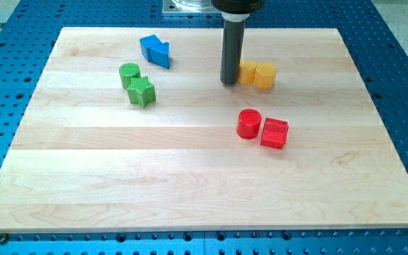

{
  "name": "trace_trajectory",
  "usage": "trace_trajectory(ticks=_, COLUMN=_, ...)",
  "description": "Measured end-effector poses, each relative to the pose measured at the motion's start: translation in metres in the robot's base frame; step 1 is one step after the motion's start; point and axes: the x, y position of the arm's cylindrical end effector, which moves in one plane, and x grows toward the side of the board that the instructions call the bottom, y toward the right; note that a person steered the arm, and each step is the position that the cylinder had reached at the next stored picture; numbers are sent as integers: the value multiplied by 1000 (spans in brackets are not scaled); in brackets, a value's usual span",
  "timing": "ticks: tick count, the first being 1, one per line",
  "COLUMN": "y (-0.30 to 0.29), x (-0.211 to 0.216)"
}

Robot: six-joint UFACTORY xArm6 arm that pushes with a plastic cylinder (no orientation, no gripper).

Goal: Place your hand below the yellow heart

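**A:** ok so where's my tip (229, 82) sitting right now? Need to end up below the yellow heart.

**B:** It's down on the surface (190, 170), touching or just about touching the view's-left side of the yellow pair. There are two yellow blocks (247, 72) (265, 75) side by side toward the view's top. The rod hides part of the nearer one, so I honestly can't tell which is the heart; my guess is the one right next to the tip, but don't quote me.

**A:** jaws?

**B:** No jaws on this rig, just a plain rod. Nothing opens or closes, and it's holding nothing.

**A:** So how do I do this cleanly?

**B:** From the tip, the goal spot is a little toward the view's bottom and slightly to the view's right, on bare wood just under the yellows. I'd first slide straight toward the view's bottom to get clear of the block, then ease right. If you cut diagonally you'll probably clip the yellow edge and shove the heart away.

**A:** Anything in the way?

**B:** The red cylinder (248, 123) and red cube (274, 133) sit further down-right of the tip. Stop well short of them. Green cylinder (129, 74), green star (142, 91) and the blue block (155, 51) are off to the tip's left, so they're no issue.
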Motion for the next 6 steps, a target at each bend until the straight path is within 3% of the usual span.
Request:
trace_trajectory(ticks=4, y=-17, x=10)
trace_trajectory(ticks=6, y=32, x=31)
